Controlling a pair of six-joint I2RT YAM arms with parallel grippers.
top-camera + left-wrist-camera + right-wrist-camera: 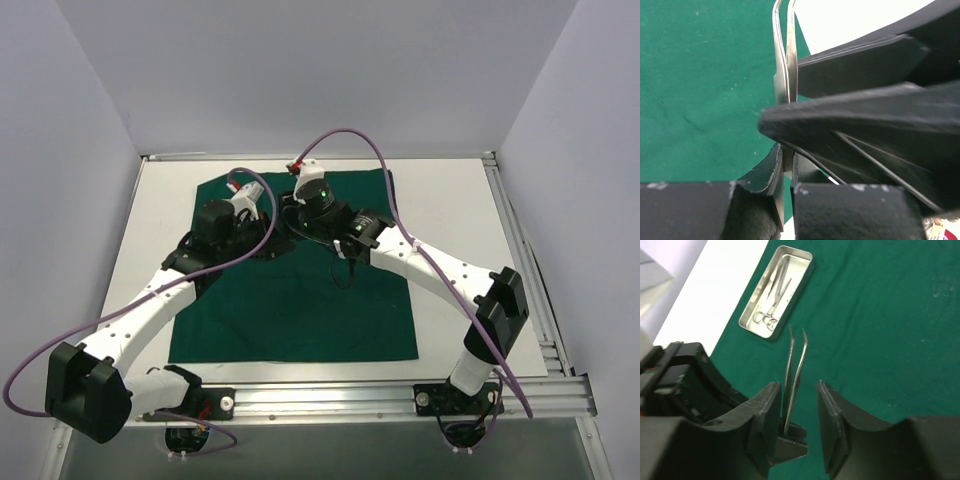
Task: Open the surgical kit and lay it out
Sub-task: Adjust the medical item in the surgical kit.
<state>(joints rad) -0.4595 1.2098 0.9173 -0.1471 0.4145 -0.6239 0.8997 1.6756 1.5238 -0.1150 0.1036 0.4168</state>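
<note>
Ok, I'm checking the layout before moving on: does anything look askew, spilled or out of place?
Nothing spilled or damaged. The tweezers are not laid down: the left hand pinches them, the right hand open around them. The steel tray sits close to the edge of the cloth, ring-handled instruments inside.

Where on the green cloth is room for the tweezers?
Free: the near half of the green cloth, bordered by the left arm, the right arm and its near edge. Crowded: the far part, where the left gripper and right gripper meet at the tweezers, near the tray.
</note>
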